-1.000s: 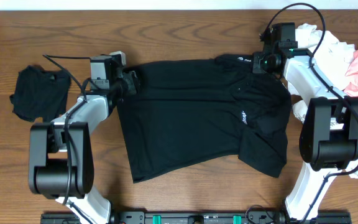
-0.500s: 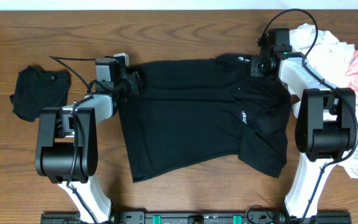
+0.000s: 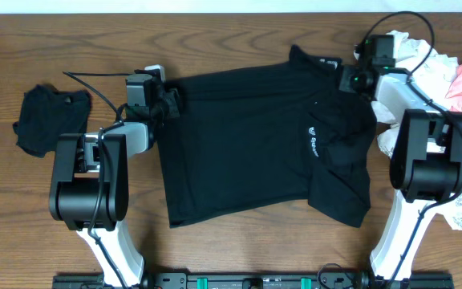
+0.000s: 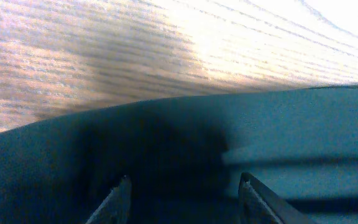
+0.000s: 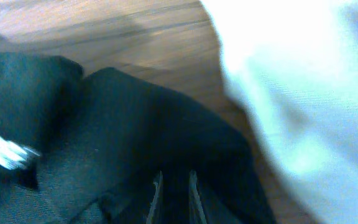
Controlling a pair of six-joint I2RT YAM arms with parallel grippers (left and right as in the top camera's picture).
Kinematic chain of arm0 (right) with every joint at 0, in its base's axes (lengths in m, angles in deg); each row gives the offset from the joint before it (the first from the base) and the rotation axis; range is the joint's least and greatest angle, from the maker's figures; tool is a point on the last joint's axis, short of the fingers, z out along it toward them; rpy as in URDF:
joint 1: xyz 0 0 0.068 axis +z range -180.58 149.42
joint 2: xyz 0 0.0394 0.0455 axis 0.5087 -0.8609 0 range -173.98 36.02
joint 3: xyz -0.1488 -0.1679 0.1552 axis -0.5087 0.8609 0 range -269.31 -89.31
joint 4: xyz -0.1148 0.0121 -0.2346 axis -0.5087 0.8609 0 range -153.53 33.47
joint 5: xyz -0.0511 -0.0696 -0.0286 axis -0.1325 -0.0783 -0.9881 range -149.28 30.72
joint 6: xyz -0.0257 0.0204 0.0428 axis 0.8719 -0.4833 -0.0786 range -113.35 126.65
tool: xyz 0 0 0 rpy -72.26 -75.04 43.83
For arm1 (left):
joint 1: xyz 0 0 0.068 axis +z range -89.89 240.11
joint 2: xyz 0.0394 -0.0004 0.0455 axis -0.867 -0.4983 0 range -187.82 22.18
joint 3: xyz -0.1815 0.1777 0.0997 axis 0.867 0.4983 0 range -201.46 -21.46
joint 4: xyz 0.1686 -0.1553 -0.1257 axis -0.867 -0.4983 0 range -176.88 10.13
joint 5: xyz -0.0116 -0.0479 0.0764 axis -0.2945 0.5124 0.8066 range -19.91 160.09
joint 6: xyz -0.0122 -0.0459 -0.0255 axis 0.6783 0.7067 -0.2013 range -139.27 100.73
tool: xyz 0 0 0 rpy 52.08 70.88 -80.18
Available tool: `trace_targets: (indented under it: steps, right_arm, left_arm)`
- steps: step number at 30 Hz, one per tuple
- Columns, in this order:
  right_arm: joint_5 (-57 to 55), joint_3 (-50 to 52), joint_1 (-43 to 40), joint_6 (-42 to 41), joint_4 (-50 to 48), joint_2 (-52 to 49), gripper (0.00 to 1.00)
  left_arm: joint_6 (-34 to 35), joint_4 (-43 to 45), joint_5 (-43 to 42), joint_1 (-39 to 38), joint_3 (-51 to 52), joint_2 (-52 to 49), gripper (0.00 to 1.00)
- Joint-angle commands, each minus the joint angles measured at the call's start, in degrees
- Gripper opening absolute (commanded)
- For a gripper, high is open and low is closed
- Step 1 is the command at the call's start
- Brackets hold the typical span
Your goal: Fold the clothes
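Overhead: black shirt (image 3: pixel 247 144) lies spread mid-worktop (image 3: pixel 239 32), collar toward the far right corner, rumpled on its near right side. Left fingers (image 3: pixel 169 103) sit at its far left corner, right fingers (image 3: pixel 350 79) at the collar end. White and pink pile (image 3: pixel 447 72) is at the far right corner, small dark garment (image 3: pixel 50 120) by the left edge.

Left wrist: fingers (image 4: pixel 120 198) stand well apart, both over the black fabric, inside the shirt edge. Nothing clamped that I can see.

Right wrist: fingers (image 5: pixel 156 190) are nearly closed, pinching a fold of black fabric. A white garment (image 5: pixel 303 93) is just beside them.

My read: I'm flattening the far edge before the first fold. I'd close the left on the hem first, then pull both ends evenly and low so the shirt doesn't skew. Keep the right clear of the white pile.
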Motion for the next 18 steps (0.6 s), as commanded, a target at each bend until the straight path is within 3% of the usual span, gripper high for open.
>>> trace_targets:
  steps: [1, 11, 18]
  right_arm:
    - [-4.9, 1.4, -3.0, -1.3, 1.1, -4.5, 0.15]
    - [-3.8, 1.4, -2.7, -1.3, 0.7, -4.5, 0.14]
    - [-1.9, -0.9, -2.5, 1.4, 5.0, -1.0, 0.15]
  left_arm:
    - [-0.8, 0.5, 2.7, 0.3, -0.2, -1.0, 0.56]
    - [-0.7, 5.0, 2.6, 0.3, -0.8, -1.0, 0.56]
    - [-0.7, 2.8, -3.0, 0.2, -2.5, 0.5, 0.56]
